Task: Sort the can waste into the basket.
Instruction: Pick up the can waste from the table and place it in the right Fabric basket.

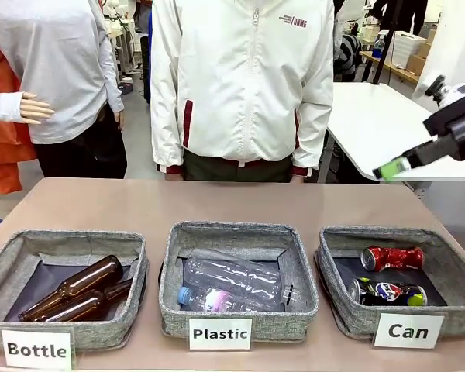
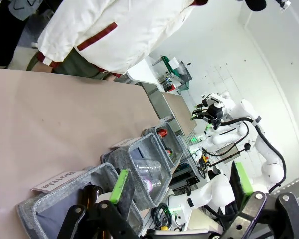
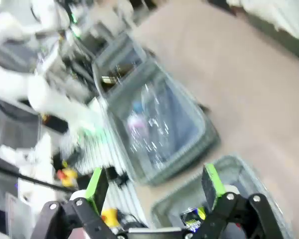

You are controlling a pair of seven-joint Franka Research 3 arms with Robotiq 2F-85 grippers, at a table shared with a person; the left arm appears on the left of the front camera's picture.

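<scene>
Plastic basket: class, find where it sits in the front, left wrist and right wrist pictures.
Front view: the Plastic basket is at bottom centre, the middle of three.
Left wrist view: lower centre, with clear bottles inside.
Right wrist view: centre, blurred.
Shared landmark: the brown table under it.

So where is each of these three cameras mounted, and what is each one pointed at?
Front view: fixed on the robot's side, facing the person across three baskets; the right gripper shows at the right.
Left wrist view: on the left arm, over the left gripper, jaws open, looking along the baskets.
Right wrist view: on the right arm, blurred, over the open right gripper above the Can basket.
Shared: the Plastic basket appears in all three.
</scene>
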